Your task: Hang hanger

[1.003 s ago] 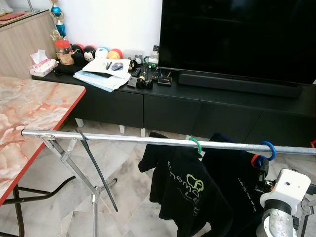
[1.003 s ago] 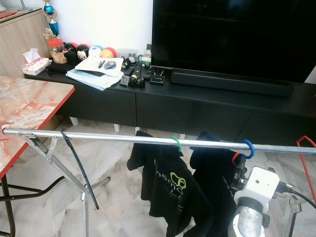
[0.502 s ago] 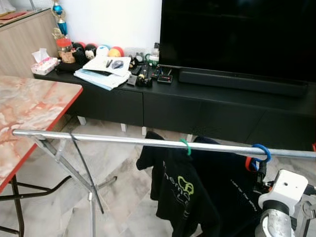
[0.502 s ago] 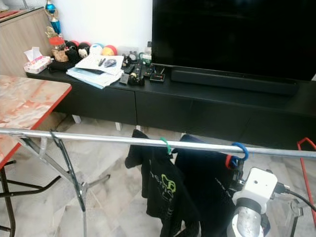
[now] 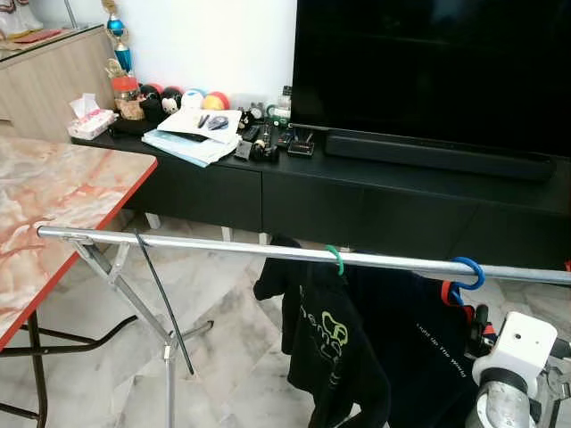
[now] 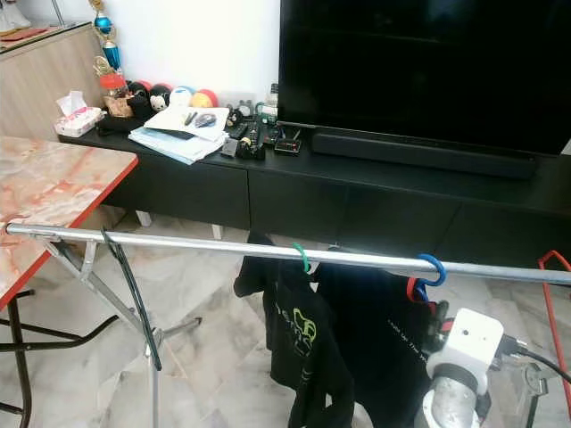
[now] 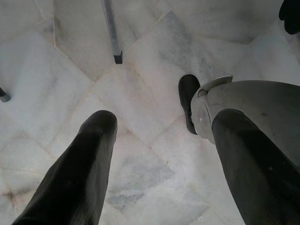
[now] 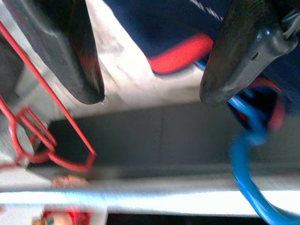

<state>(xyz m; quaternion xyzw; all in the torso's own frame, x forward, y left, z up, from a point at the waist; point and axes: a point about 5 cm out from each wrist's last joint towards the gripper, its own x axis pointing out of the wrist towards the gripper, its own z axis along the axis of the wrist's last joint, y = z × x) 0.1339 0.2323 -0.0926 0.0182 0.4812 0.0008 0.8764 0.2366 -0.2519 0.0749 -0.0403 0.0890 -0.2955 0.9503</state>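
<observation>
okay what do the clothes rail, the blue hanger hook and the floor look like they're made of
The clothes rail looks like bare polished metal: silvery, with bright glints along it. The blue hanger hook is evenly coloured and glossy, probably plastic or plastic-coated wire; which one cannot be told. The floor looks like polished marble or marble-look tile: pale, grey-veined, with visible joints.

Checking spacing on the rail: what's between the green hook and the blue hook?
In the left eye view, bare metal rail runs between the green hook and the blue hook; no other hook sits there. The dark shirts hang below it.
</observation>
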